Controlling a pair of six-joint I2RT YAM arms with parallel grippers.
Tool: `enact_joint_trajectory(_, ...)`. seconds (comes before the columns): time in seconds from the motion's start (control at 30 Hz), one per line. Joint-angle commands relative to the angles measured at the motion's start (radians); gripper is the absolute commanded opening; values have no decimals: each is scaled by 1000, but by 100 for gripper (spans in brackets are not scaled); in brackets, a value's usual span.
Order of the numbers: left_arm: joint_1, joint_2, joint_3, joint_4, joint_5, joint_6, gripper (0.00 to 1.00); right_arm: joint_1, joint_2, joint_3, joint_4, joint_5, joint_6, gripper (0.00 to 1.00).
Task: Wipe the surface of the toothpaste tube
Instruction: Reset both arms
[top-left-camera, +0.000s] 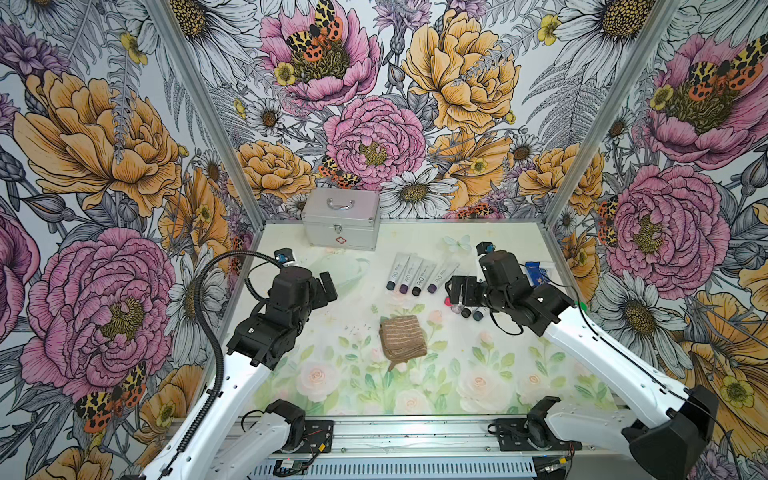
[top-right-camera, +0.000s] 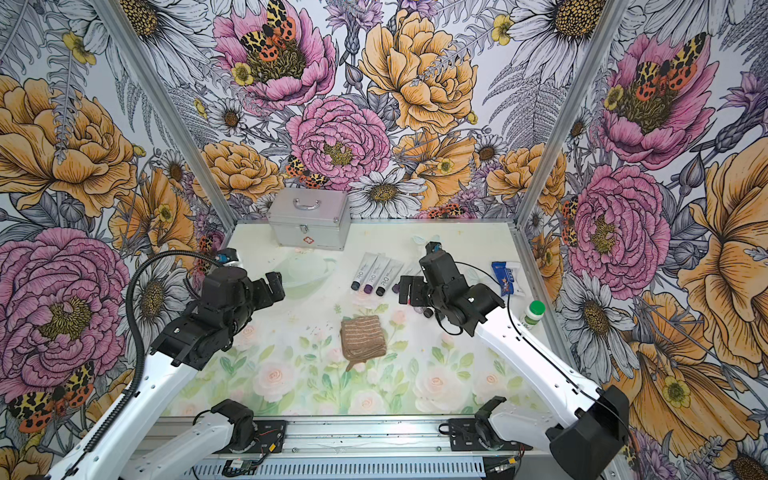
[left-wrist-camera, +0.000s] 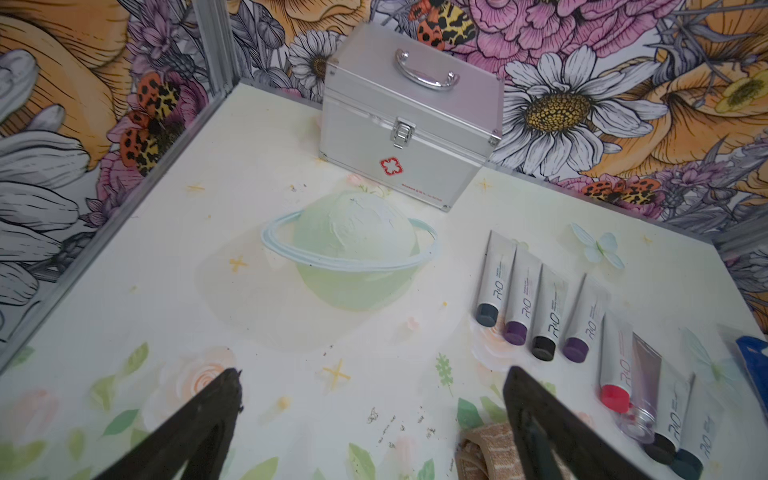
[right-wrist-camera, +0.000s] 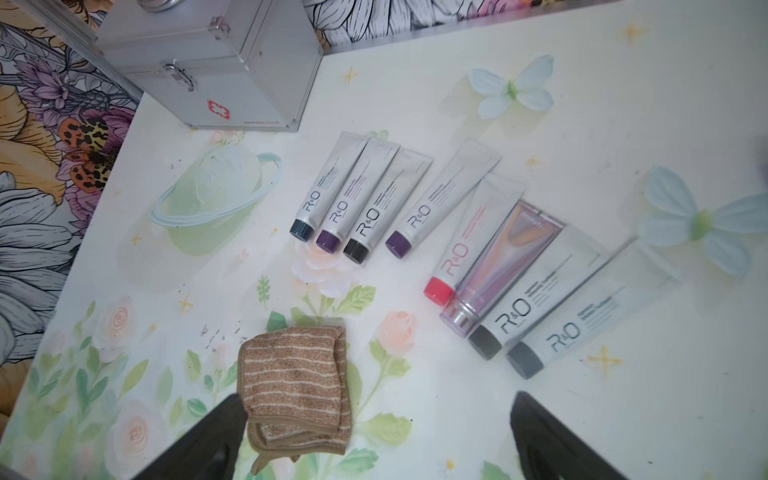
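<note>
- Hovering over the bench (top-left-camera: 478, 374), the left arm is bent, its claw (left-wrist-camera: 370, 415) wide and empty
- The right claw (right-wrist-camera: 382, 436) is also wide, gripping nothing
- The toothpaste tubes (right-wrist-camera: 368, 224) lie side by side toward the back of the bench, some just beside the right claw
- A folded cloth (right-wrist-camera: 295, 382) lies apart from them, mid-bench
- The metal case (top-left-camera: 340, 220) at the back is latched, its contents hidden
</note>
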Motion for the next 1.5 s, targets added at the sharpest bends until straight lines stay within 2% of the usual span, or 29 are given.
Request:
enact_joint_trajectory(0.0, 65, 10, 4, 16, -33, 175, 99, 0, -35, -57, 35, 359, -105, 100)
enact_joint_trajectory(0.03, 90, 12, -14, 56, -34, 202, 99, -11, -55, -87, 70, 386, -119, 100)
enact_joint_trajectory(0.1, 159, 1, -77, 159, -11, 246, 99, -27, -104, -159, 162, 361, -186, 100)
enact_joint_trajectory(0.17, 244, -26, -156, 284, 68, 278, 99, -33, -153, -229, 239, 393, -218, 99)
enact_joint_trajectory(0.23, 329, -63, -258, 430, 210, 322, 99, -50, -204, -300, 301, 461, -228, 99)
enact_joint_trajectory(0.27, 349, -77, -305, 485, 260, 339, 99, -59, -227, -333, 334, 479, -236, 100)
enact_joint_trajectory(0.4, 354, -91, -503, 778, 272, 342, 99, -91, -356, -522, 553, 514, -331, 99)
enact_joint_trajectory(0.47, 341, -45, -593, 948, 245, 325, 99, -97, -415, -648, 742, 515, -429, 100)
enact_joint_trajectory(0.57, 307, 88, -673, 1161, 156, 369, 99, -110, -463, -805, 980, 562, -572, 100)
enact_joint_trajectory(0.67, 316, 238, -720, 1384, 182, 409, 99, -158, -431, -900, 1116, 571, -574, 100)
enact_joint_trajectory(0.7, 329, 293, -733, 1459, 231, 409, 99, -179, -408, -932, 1178, 565, -554, 100)
enact_joint_trajectory(0.8, 359, 435, -734, 1626, 324, 403, 99, -282, -283, -1006, 1420, 470, -508, 99)
enact_joint_trajectory(0.87, 361, 515, -700, 1644, 362, 426, 99, -366, -147, -991, 1521, 361, -506, 100)
enact_joint_trajectory(0.93, 371, 623, -685, 1722, 392, 425, 99, -431, 3, -979, 1676, 297, -506, 100)
enact_joint_trajectory(0.97, 377, 694, -684, 1803, 426, 425, 99, -459, 76, -973, 1748, 225, -513, 100)
enact_joint_trajectory(1.0, 386, 705, -682, 1819, 458, 425, 99, -486, 141, -956, 1806, 173, -509, 100)
enact_joint_trajectory(1.07, 400, 658, -647, 1667, 455, 416, 99, -532, 254, -904, 1829, 74, -476, 100)
enact_joint_trajectory(1.17, 412, 681, -594, 1605, 499, 414, 99, -547, 424, -829, 1871, 20, -490, 100)
enact_joint_trajectory(1.23, 410, 680, -594, 1606, 484, 410, 99, -565, 380, -723, 1593, -62, -485, 100)
enact_joint_trajectory(1.3, 407, 682, -593, 1607, 478, 410, 99, -614, 386, -691, 1527, -117, -445, 100)
enact_joint_trajectory(1.47, 404, 684, -593, 1608, 473, 412, 99, -614, 392, -693, 1543, -111, -446, 100)
